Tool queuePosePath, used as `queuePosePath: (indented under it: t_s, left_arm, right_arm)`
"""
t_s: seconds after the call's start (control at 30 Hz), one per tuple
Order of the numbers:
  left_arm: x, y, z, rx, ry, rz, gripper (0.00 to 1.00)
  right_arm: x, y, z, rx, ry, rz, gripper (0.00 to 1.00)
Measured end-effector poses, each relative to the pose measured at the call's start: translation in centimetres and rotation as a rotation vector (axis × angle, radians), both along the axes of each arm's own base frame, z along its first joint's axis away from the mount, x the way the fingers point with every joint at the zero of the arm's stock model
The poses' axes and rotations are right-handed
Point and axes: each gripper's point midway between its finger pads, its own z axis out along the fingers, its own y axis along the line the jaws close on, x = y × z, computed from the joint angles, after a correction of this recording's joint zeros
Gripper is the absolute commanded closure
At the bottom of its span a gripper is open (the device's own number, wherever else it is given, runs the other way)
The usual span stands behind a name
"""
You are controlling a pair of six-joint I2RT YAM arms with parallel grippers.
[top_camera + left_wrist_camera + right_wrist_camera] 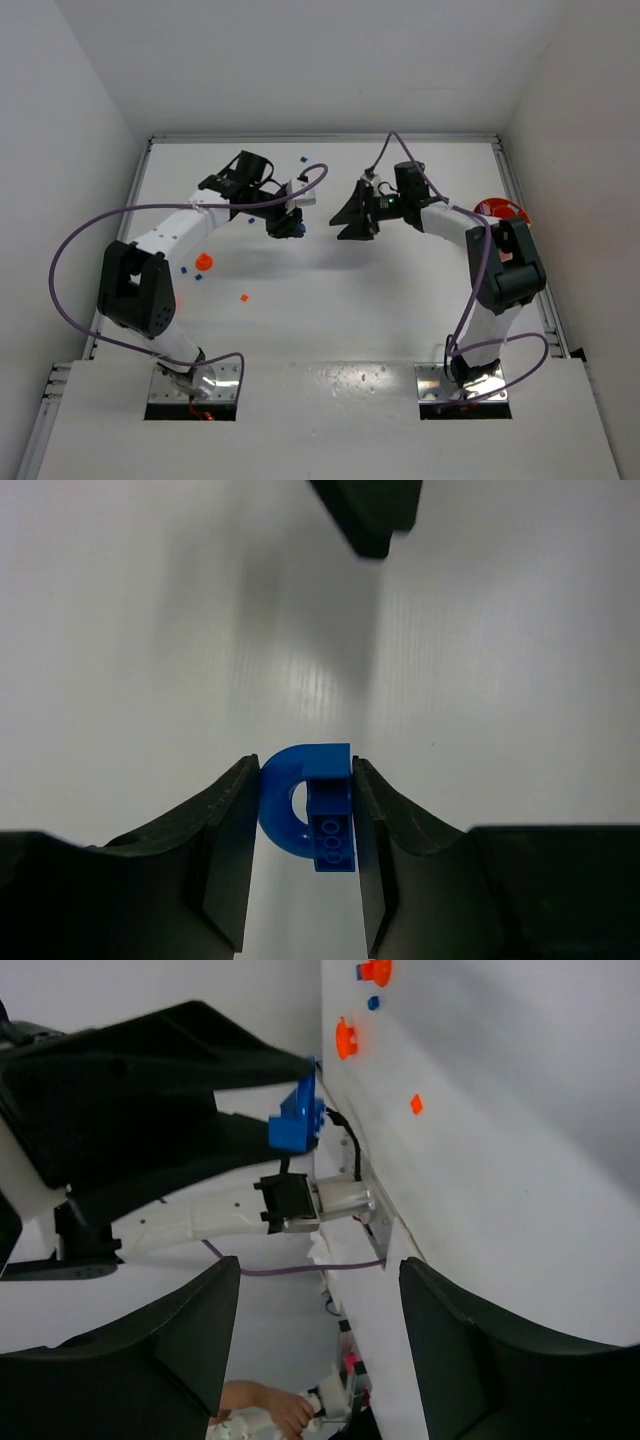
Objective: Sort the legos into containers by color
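Left tool (305, 772) is clamped on a blue brick (325, 825), a little arch-shaped piece pinched between its curved back and the flat side opposite. It looks lifted clear of the tabletop (400, 320), over the middle and closer to the far edge than the near one. The right tool (315, 1275) sits just beside it, pointed straight at it, jaws apart with nothing in them.

My read is that this is a hand-off, or at least the set-up for one. If so, the trick is where the right tool bites. The left fingers (225, 830) cover most of the brick's sides, so the right tool should come in on the studded end that pokes out and close square on faces the left isn't using. The left should let go only once the right has a firm hold. The brick is tiny and smooth, so I'd expect it to twist out if it's squeezed off-centre.

For where it goes, I can't spot a blue cup in any view. There's an orange bowl (500, 209) at the right edge and a small orange cup (203, 262) nearer the left edge, and both are the wrong colour. Loose bricks (244, 297) are scattered toward the left side, plus one blue near the far edge.
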Motion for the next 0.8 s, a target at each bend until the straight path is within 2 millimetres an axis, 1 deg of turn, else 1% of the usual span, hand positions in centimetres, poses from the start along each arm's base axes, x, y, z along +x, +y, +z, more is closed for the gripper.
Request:
queuePosePath:
  t_s: [0.1, 0.2, 0.23, 0.33, 0.43, 0.57, 0.67, 0.7, 0.8]
  left_arm:
    - [-0.7, -1.4, 1.1, -0.043, 0.011, -0.007, 0.7]
    - [-1.2, -2.5, 1.7, -0.07, 0.024, -0.012, 0.7]
    - [-1.3, -2.8, 1.8, -0.076, 0.031, -0.014, 0.7]
    - [-1.9, -3.7, 2.0, -0.088, 0.042, -0.025, 0.7]
    - [-2.2, -4.2, 2.1, -0.096, 0.05, -0.034, 0.7]
    - [-2.0, -4.3, 2.2, -0.1, 0.047, -0.025, 0.7]
    - [-1.9, -4.3, 2.2, -0.098, 0.049, -0.016, 0.6]
    - [-2.0, -4.3, 2.2, -0.1, 0.049, -0.015, 0.55]
    - [-2.3, -3.2, 1.5, -0.098, 0.059, 0.011, 0.41]
  right_arm:
    - [0.2, 1.2, 0.1, 0.036, 0.035, 0.007, 0.36]
    - [0.1, 2.3, -0.2, 0.051, 0.076, 0.015, 0.36]
    - [0.0, 2.6, -0.3, 0.054, 0.09, 0.018, 0.34]
    - [-0.2, 3.3, -0.4, 0.06, 0.113, 0.029, 0.31]
    - [-0.1, 3.9, -0.1, 0.065, 0.117, 0.038, 0.31]
    - [-0.1, 4.3, 0.2, 0.069, 0.106, 0.05, 0.31]
    - [-0.1, 4.3, -0.2, 0.046, 0.103, 0.05, 0.28]
    - [-0.1, 4.1, -0.6, 0.029, 0.09, 0.048, 0.28]
    - [-0.4, 3.2, -2.8, -0.073, 0.064, 0.03, 0.28]
